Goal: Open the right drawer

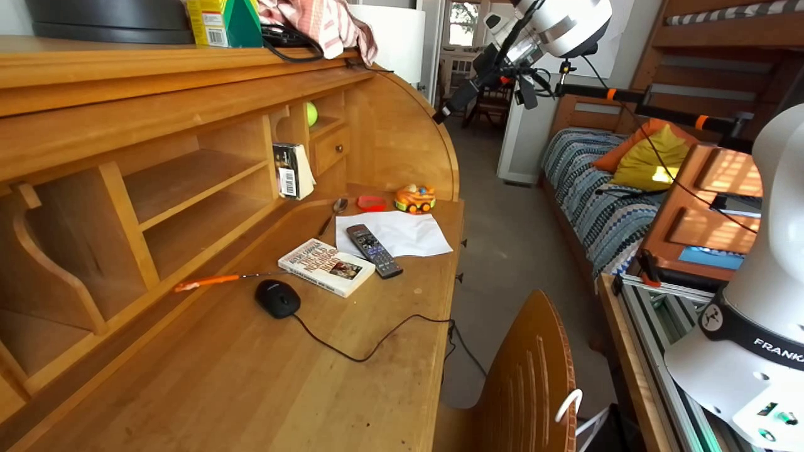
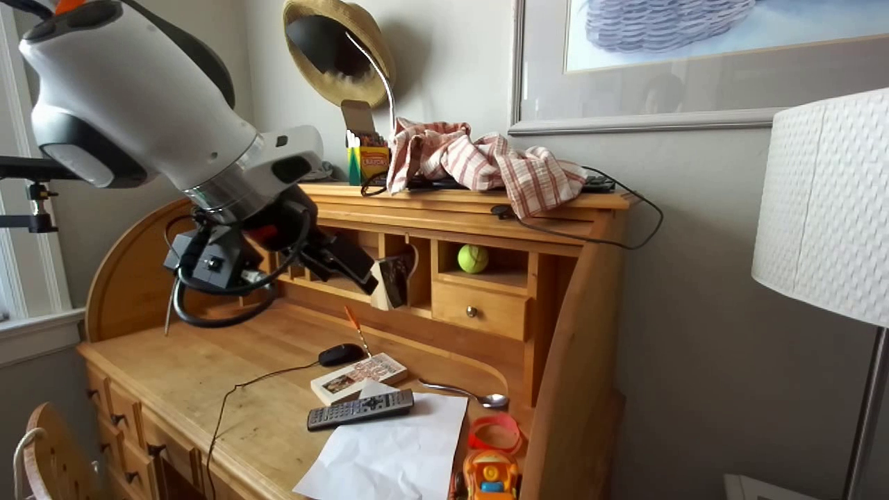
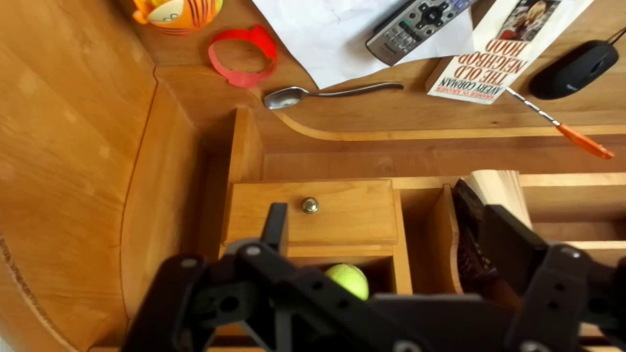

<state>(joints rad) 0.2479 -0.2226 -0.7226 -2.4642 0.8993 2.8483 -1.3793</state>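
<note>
- Wooden roll-top desk (image 2: 187,354) before a grey wall (image 2: 444,62); its worktop is below the jaws.
- Gripper (image 3: 386,215): jaws spread wide.
- Right drawer (image 3: 359,222): ahead of the jaws, well apart, its knob (image 3: 310,205) seen between the fingers (image 3: 276,222) in the wrist view.
- Tennis ball (image 3: 349,278): also ahead of the jaws, in the compartment (image 2: 507,276) just above the drawer.
</note>
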